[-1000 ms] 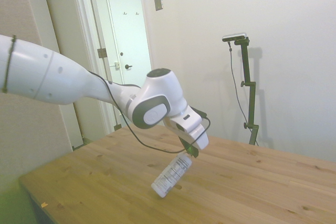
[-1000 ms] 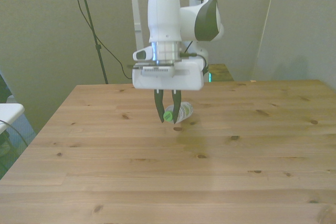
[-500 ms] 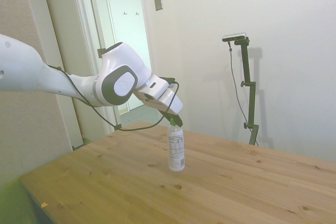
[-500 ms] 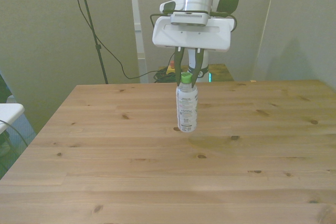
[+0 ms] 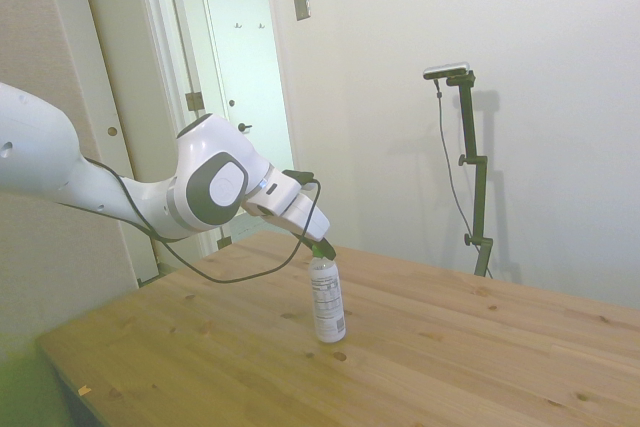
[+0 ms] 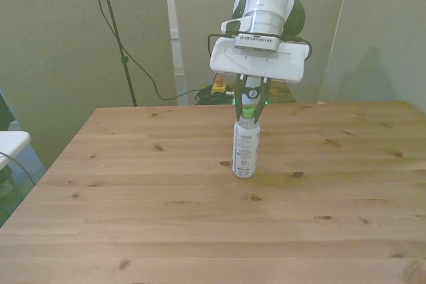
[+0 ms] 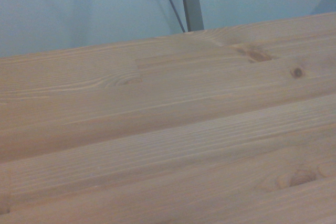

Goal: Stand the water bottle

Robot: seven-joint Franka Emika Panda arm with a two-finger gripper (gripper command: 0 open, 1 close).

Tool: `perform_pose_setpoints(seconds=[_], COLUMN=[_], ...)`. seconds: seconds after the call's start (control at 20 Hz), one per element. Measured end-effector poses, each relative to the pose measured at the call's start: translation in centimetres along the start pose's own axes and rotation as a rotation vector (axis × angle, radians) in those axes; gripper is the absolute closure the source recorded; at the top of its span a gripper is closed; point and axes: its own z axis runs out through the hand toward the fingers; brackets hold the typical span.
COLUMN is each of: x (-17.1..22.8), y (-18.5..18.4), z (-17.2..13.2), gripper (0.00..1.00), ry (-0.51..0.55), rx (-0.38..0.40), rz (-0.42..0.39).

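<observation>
- Plain room, pale walls, a door behind the arm in the side view; wooden table (image 6: pixel 133 231) fills the lower part of every view.
- Water bottle (image 6: pixel 245 149) stands upright on the table, base flat on the wood, directly below the gripper (image 6: pixel 249 106); side view shows the same, bottle (image 5: pixel 327 299) vertical under the gripper (image 5: pixel 322 247).
- Green cap (image 6: pixel 248 112) sits between the fingertips. Fingers come down on either side of it, narrowly apart and converging toward it — looks like they pinch the cap, or at least touch it.
- Arm slants down from behind and above the bottle; wrist tilted, so the fingers meet the cap at an angle in the side view.
- Progress, my read: bottle is already up on its base, so the standing itself looks done. Left to do — let go of the cap and lift away without knocking it. Slim bottle, small footprint, so a sideways drag on release could tip it.
- Hard to tell: whether the pads really press the cap or have just parted; the cap is small and partly covered by the fingers in both views.
- Wrist view shows only blurred table boards (image 7: pixel 168 145) and a bit of wall; no bottle in it.
- Label print too small to read.
</observation>
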Motion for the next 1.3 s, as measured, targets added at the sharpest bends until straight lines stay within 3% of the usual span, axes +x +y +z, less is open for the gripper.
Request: perform_pose_setpoints(seconds=[0.25,0.3,0.9,1.3], x=[0.2,0.3,1.7,2.6], y=[0.8,0.9,2.1,1.5], z=[0.3,0.4,0.1,-2.4], gripper=[1.0,0.0,0.0,0.0], ry=[0.0,-0.002,-0.044,-0.044], rx=[0.012,0.012,0.026,0.038], rz=[0.02,0.026,0.086,0.078])
